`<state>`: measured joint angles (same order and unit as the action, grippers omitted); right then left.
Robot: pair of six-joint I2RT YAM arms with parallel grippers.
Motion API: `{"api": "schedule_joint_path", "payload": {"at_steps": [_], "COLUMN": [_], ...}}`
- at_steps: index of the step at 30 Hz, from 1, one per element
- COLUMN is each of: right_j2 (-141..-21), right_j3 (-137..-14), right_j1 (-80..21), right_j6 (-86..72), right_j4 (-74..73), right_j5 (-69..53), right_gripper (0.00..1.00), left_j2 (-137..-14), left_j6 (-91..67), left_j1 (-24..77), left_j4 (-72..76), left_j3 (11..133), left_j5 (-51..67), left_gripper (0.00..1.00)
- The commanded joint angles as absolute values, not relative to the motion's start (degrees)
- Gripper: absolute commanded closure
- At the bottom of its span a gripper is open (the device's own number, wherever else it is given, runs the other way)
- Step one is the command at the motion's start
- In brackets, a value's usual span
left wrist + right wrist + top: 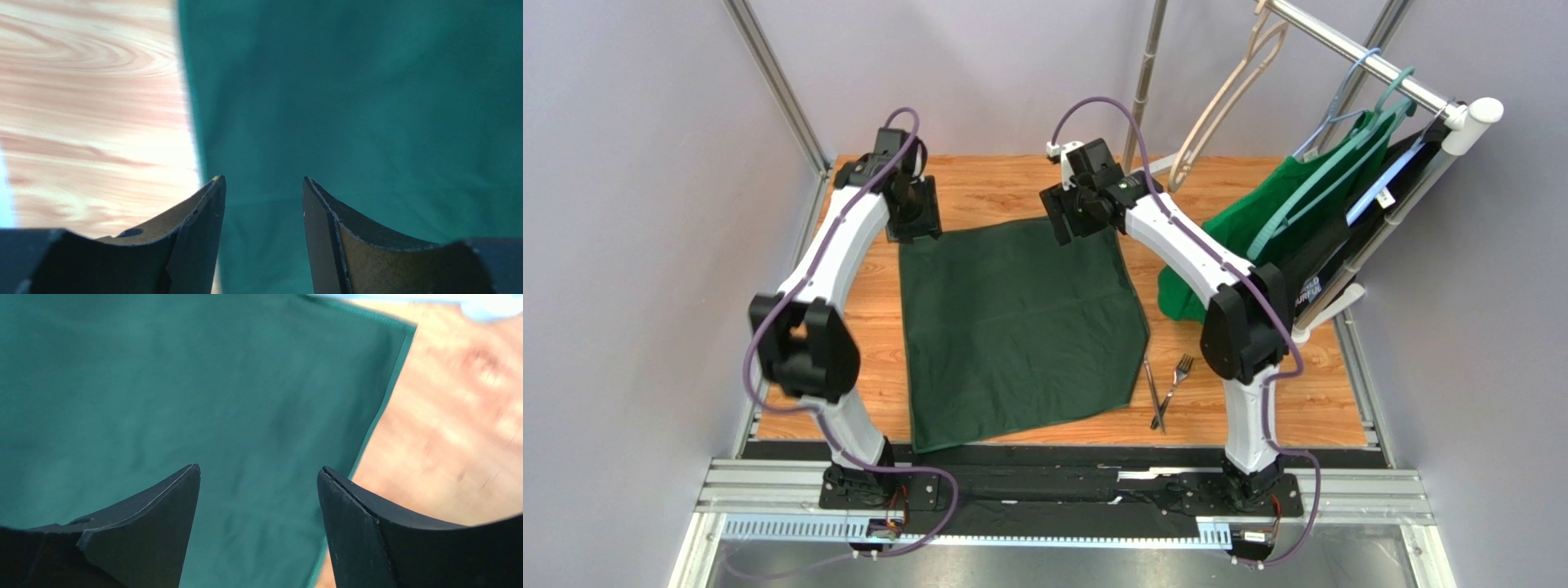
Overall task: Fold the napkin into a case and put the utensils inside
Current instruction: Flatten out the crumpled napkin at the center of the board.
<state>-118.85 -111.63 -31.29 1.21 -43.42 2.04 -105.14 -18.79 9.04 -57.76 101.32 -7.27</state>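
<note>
Shows a wooden table [1038, 184] with the napkin [1014, 325] spread flat, unfolded, at its middle. Finds the left gripper [263, 180] over the napkin's far left corner, jaws apart and empty; the right gripper [258, 468] over the far right corner, likewise apart. Puts the utensils [1167, 382] just right of the napkin's near right corner.

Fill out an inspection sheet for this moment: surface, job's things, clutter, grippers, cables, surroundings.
Surface: wooden table, bare around the cloth.
Job's things: napkin spread flat, unfolded; fork and second utensil lie on the table just right of it, forming a narrow V.
Clutter: green garment on a teal hanger, reaching over the table's far right corner.
Grippers: left gripper open over the napkin's far left edge; right gripper open over its far right corner; both hold nothing.
Cables: purple cables loop along both arms, off the cloth.
Surroundings: grey walls; metal rack at right.
</note>
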Motion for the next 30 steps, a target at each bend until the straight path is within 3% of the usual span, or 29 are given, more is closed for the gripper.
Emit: {"api": "schedule_joint_path", "payload": {"at_steps": [1, 5, 13, 19, 25, 30], "right_j2": [-110.7, -108.8, -111.0, -122.5, -133.3, -141.6], "right_j3": [-105.0, -95.1, -84.8, -92.9, -105.1, -118.6], "right_j1": [-32.7, -33.8, -38.7, -47.8, -51.5, -50.7], "right_j6": [-9.8, -14.7, -16.4, -18.3, -19.0, -16.1], "right_j4": [-40.4, -35.8, -28.6, -30.2, -27.2, -27.2], "right_j5": [-1.5, -3.0, -0.2, 8.2, 1.8, 0.9], "right_gripper": [0.28, 0.30, 0.32, 0.32, 0.32, 0.30], "left_j2": [-98.1, -104.3, -112.0, -117.4, -116.3, -118.0], "left_j6": [-29.4, -33.5, -35.2, -37.3, -40.3, -37.3], "left_j1": [9.4, 8.5, 3.6, -6.3, -16.0, -15.8], "left_j4": [-45.2, -43.2, -43.5, -44.8, -42.7, -48.6], "left_j3": [86.9, 81.3, 82.2, 81.9, 79.5, 87.9], "left_j5": [7.5, 10.8, 11.9, 18.2, 18.8, 13.8], "left_gripper": [0.45, 0.51, 0.48, 0.50, 0.51, 0.50]}}
